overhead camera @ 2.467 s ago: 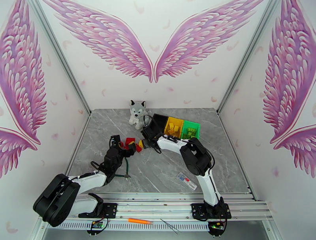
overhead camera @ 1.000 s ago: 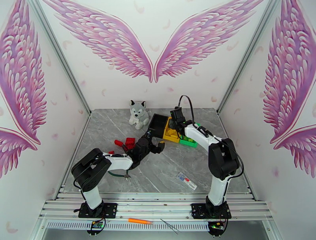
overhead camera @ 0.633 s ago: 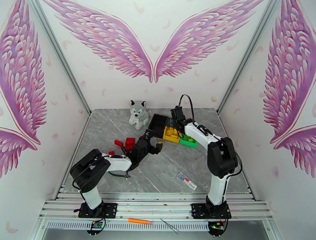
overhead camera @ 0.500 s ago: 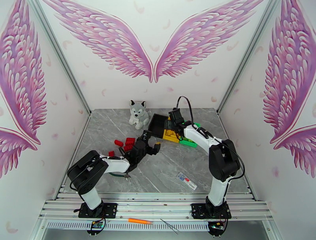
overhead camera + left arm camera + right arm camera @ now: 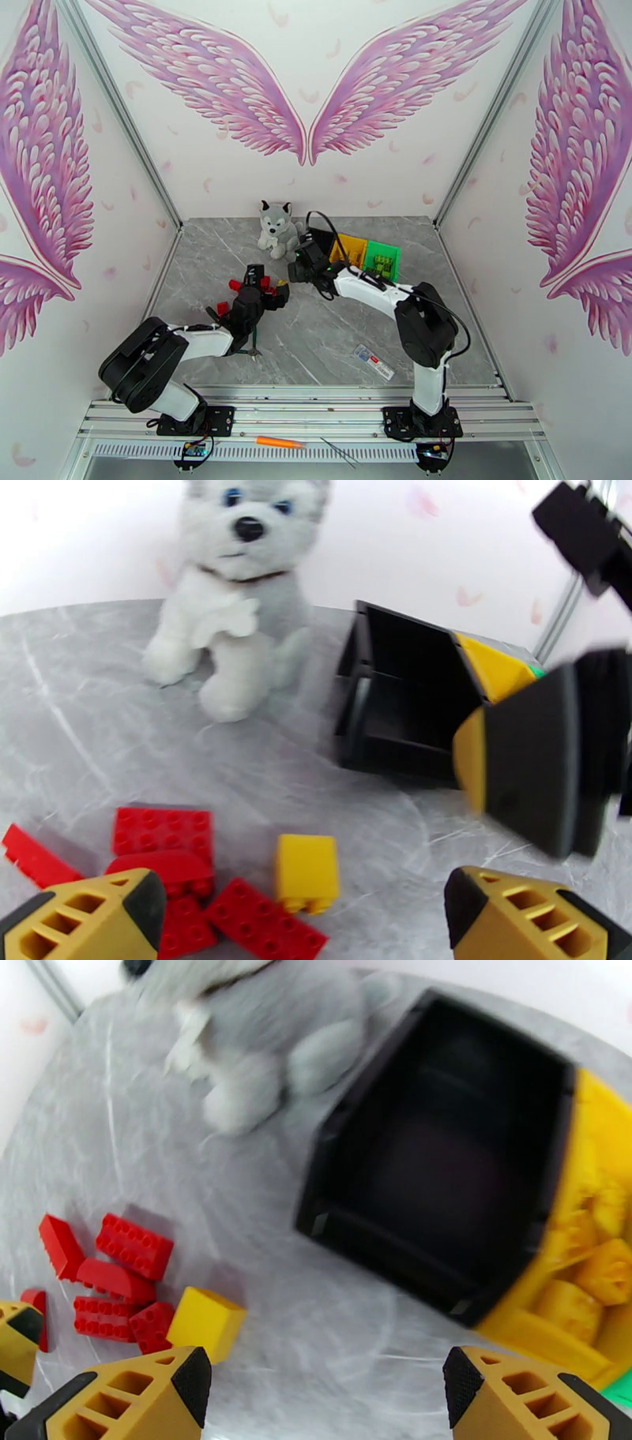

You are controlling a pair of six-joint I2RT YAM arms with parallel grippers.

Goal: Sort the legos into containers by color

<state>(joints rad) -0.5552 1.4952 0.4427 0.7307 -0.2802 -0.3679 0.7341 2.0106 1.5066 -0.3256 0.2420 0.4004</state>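
Note:
A yellow lego lies on the table beside a cluster of red legos. My left gripper hangs open just before this pile, nothing between its fingers. My right gripper is also open and empty, hovering in front of the black container, which looks empty. The yellow container holds yellow legos. The green container holds green legos.
A husky plush sits behind the bricks, left of the black container. Green-handled pliers lie near the left arm. A white packet lies at the front right. An orange tool rests on the front rail.
My left gripper has drawn back left to the red pile. My right gripper has swung from over the yellow container down and left, past the black one. The yellow and green containers sit farther back.

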